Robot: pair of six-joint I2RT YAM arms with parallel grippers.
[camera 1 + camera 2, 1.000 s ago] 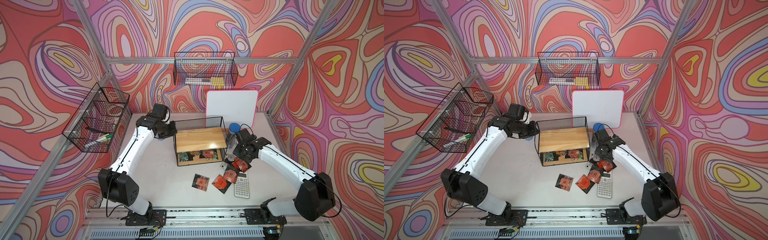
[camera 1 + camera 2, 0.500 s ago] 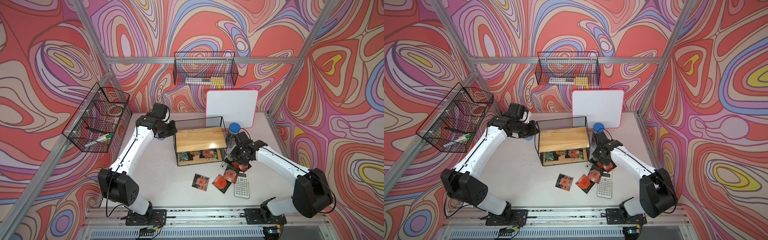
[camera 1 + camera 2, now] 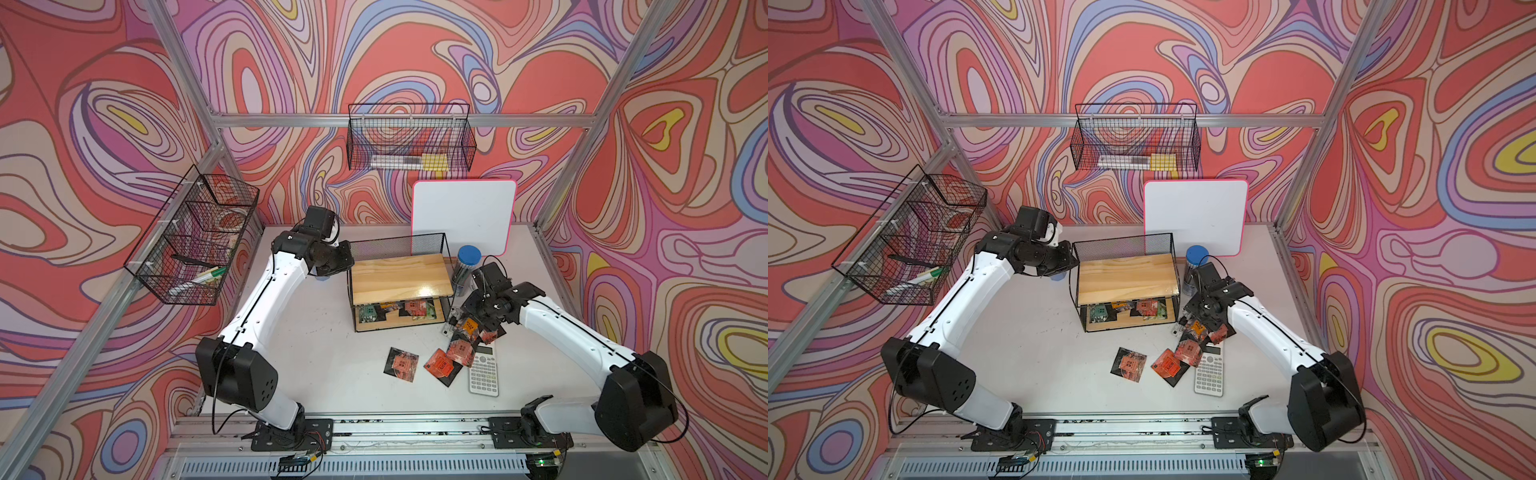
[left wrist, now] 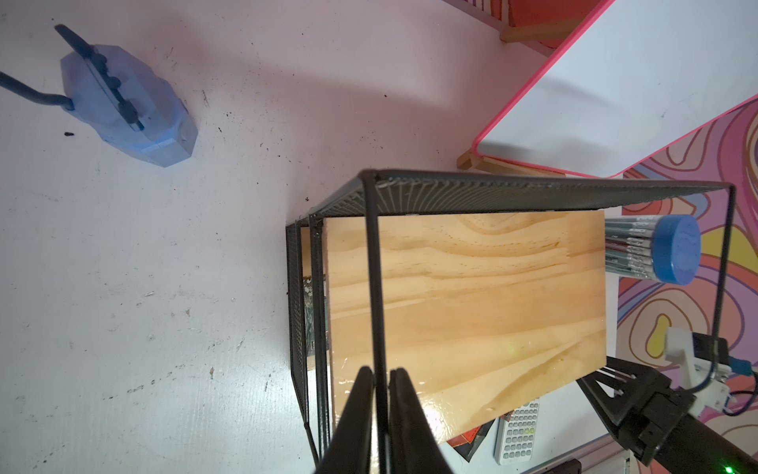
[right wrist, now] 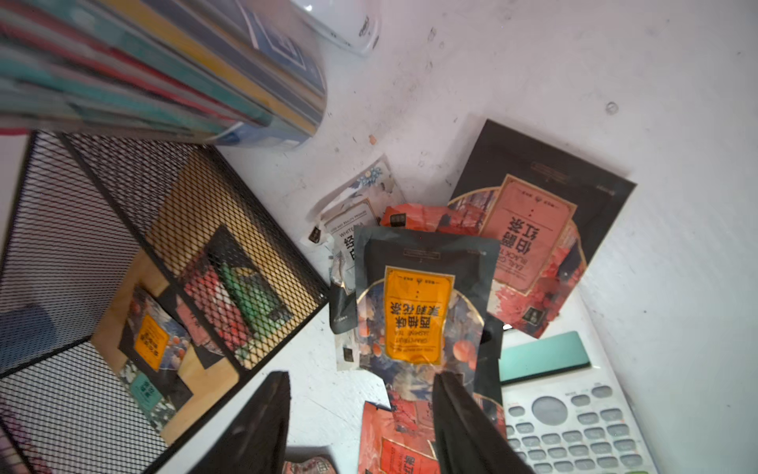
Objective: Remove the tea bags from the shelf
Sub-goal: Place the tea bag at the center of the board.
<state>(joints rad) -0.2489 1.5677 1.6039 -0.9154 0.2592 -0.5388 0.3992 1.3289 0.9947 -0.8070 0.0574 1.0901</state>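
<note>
**Left tool.** The left tool point(image 4: 382, 374) is closed on a black wire of the shelf point(image 3: 399, 278) frame, on the side facing the left arm. In the left wrist view we see its jaws pressed to either side of that wire.

**Right tool.** The right tool point(image 5: 361, 376) stands open, jaws well apart, and holds nothing. It hangs over a loose pile of tea bags point(image 5: 529, 230) on the bench point(image 3: 324, 345), just beside the shelf's other end. An orange-label bag point(image 5: 414, 316) lies on top of the pile, just ahead of the jaws. One jaw overlaps its near edge in the right wrist view; we cannot tell whether they touch. Red-label bags and a silver-white bag lie partly under it.

**Surroundings.**
- The calculator point(image 3: 483, 373) lies against the pile, with one bag overlapping its upper edge.
- Two more red-label bags point(image 3: 401, 363) lie flat on the bench, nearer the front edge and apart from the pile.
- Several bags point(image 3: 413, 309) lie on the shelf's lower board, a green one point(image 3: 368, 311) among them.
- A jar point(image 3: 468, 254) with a blue lid stands beside the shelf, behind the right tool.
- A whiteboard point(image 3: 463, 216) leans behind the shelf.
</note>
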